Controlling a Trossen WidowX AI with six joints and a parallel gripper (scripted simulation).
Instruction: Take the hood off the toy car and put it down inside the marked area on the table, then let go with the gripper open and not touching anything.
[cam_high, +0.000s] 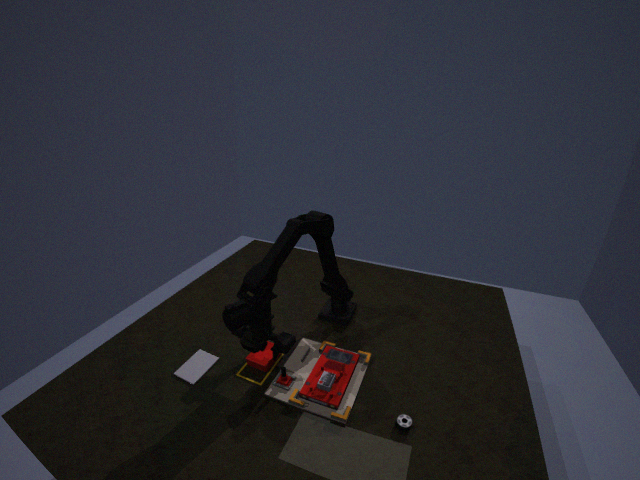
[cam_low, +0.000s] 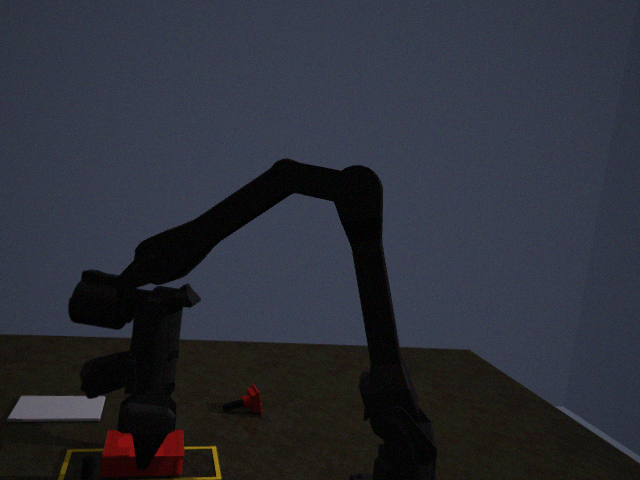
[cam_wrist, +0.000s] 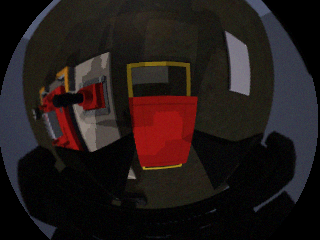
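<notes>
Red hood (cam_low: 119, 453), clamped in our gripper (cam_low: 145, 454), sits low within the yellow marked area (cam_low: 214, 461); toy car (cam_high: 329, 382) lies nearer the worktop's front edge.

Black arm (cam_low: 320, 180) rising steeply from base (cam_high: 338, 310), bending sharply at the elbow, then sloping down and forward to the wrist. Wrist turned so the gripper (cam_low: 146, 454) points straight down, low over the table. Fingers clamped on the red hood (cam_low: 170, 452), standing fairly wide apart around it. In the wrist view, hood (cam_wrist: 163, 130) filling the space between the dark jaws.
</notes>
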